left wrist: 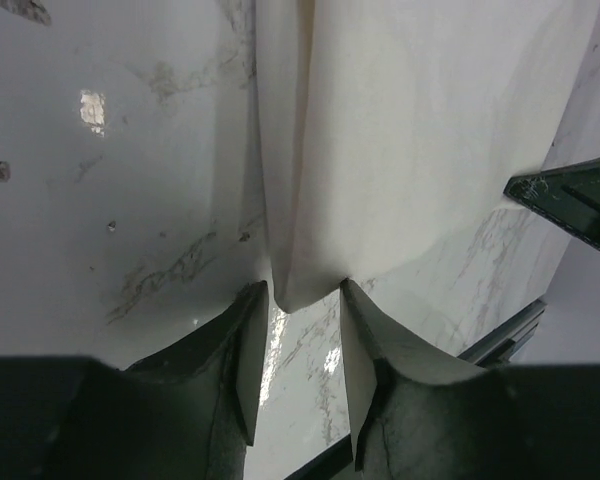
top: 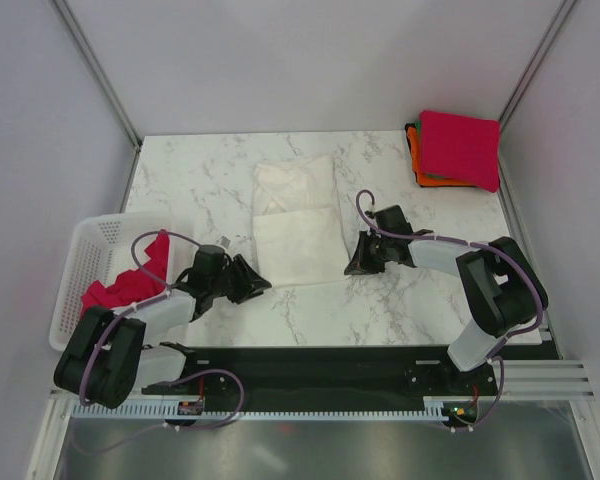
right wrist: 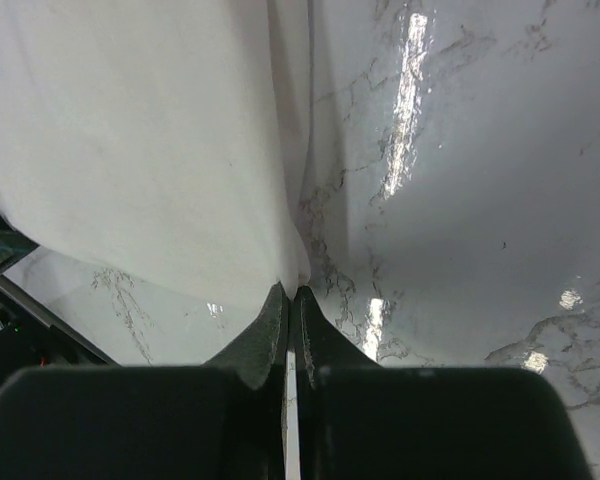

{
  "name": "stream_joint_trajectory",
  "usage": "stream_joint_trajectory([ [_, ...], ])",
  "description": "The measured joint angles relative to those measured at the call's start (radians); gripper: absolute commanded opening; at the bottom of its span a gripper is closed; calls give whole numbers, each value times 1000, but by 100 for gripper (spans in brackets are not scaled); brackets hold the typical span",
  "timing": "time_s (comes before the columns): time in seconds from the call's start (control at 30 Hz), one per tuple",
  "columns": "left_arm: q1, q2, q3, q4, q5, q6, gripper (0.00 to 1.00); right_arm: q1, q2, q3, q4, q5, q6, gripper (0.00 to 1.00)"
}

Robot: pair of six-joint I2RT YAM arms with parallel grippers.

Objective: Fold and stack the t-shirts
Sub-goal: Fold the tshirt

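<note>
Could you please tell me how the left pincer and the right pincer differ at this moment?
The left pincer stands open, fingers either side of the near left corner of the white shirt; the right pincer is shut, pinching its near right corner. The left pincer reaches in from the basket side, the right pincer from the opposite side. Both sit low at the shirt's near edge.

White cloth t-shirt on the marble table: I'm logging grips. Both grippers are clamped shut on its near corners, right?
Only the right gripper is shut on a near corner of the white cloth t-shirt; the left wrist view shows the left gripper open, straddling the other corner.
</note>
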Motion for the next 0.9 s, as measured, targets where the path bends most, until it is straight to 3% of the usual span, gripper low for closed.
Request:
stream_joint_trajectory([
  [0.17, -18, 45, 0, 56, -31, -23, 30, 0, 0, -2, 1, -3, -4, 0],
  [0.37, -27, 43, 6, 46, -71, -24, 2, 0, 0, -2, -1, -11, -5, 0],
  [0.5, -36, -3, 48, -34, -88, -18, 2, 1, -3, -2, -8, -20, -5, 0],
  [0.63, -56, -144, 91, -147, -87, -16, 2, 1, -56, -22, -39, -37, -4, 0],
  [0.9, -76, -559, 181, -485, -35, -16, 2, 6, -426, -84, -232, -105, 25, 0],
])
